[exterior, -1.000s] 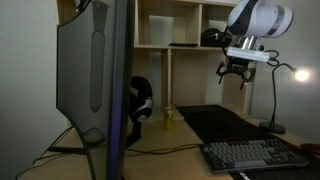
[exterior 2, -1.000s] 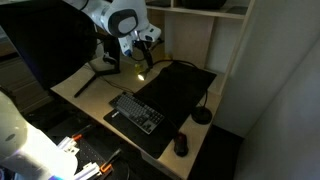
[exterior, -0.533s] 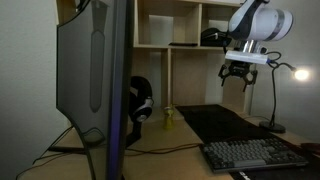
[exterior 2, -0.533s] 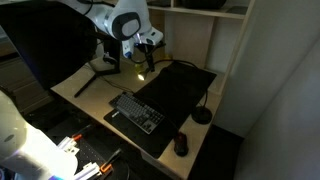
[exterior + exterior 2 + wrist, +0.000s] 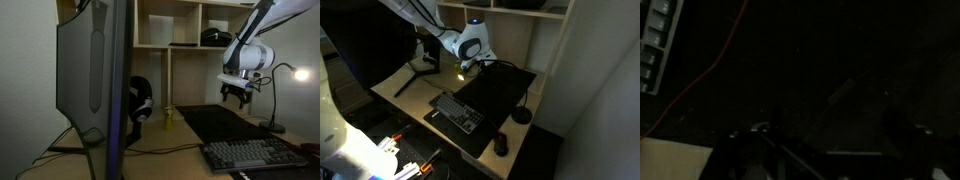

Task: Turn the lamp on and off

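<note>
The slim black lamp (image 5: 272,100) stands at the far right of the desk. Its small head (image 5: 297,73) glows and its round base (image 5: 275,127) sits beside the black desk mat (image 5: 225,122). In an exterior view the base (image 5: 522,116) shows at the mat's right edge. My gripper (image 5: 236,93) hangs over the mat, left of the lamp stem and apart from it, with its jaws spread and empty. It also shows in an exterior view (image 5: 470,68). The wrist view is very dark and shows the mat (image 5: 840,70), some keyboard keys, a cable and a patch of desk; the lamp is out of that view.
A large monitor (image 5: 95,80) fills the left. Black headphones (image 5: 140,102) and a small yellow object (image 5: 168,117) stand behind it. A keyboard (image 5: 250,155) lies at the front, with a mouse (image 5: 500,145) nearby. Wooden shelves (image 5: 190,25) rise behind the desk.
My gripper has come down and moved a little out over the mat. The lamp head still glows. Nothing else has moved.
</note>
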`<move>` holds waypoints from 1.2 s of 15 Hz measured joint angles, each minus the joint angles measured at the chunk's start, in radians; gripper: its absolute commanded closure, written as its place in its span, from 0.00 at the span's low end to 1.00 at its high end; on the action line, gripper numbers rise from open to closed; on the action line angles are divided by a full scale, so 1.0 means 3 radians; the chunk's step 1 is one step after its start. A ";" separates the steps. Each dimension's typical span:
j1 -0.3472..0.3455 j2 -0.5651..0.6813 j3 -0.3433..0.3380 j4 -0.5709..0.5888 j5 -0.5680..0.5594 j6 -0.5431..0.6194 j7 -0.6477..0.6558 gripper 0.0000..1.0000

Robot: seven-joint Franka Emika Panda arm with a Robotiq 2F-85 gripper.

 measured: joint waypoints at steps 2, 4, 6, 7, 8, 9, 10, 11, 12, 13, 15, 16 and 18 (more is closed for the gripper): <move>0.0012 0.0031 -0.0007 0.0055 0.0009 -0.0002 0.0040 0.00; 0.0102 0.0057 -0.0111 0.0060 -0.0126 0.0000 0.0189 0.00; 0.0235 0.0225 -0.0252 0.0149 -0.0167 0.0018 0.0649 0.00; 0.0281 0.0354 -0.0285 0.0242 -0.0160 0.0053 0.0871 0.00; 0.0317 0.0495 -0.0305 0.0357 -0.0140 0.0063 0.1089 0.00; 0.0350 0.0633 -0.0319 0.0485 -0.0111 0.0063 0.1301 0.00; 0.0386 0.0773 -0.0338 0.0620 -0.0088 0.0063 0.1517 0.00; 0.0418 0.0904 -0.0353 0.0758 -0.0075 0.0055 0.1713 0.00; 0.0437 0.1009 -0.0354 0.0877 -0.0045 0.0051 0.1853 0.00; 0.0450 0.1081 -0.0354 0.0971 -0.0019 0.0046 0.1930 0.00; 0.0455 0.1134 -0.0354 0.1058 0.0000 0.0034 0.1982 0.00; 0.0454 0.1136 -0.0354 0.1064 -0.0001 0.0036 0.1983 0.00; 0.0458 0.1180 -0.0370 0.1073 -0.0004 0.0100 0.2066 0.00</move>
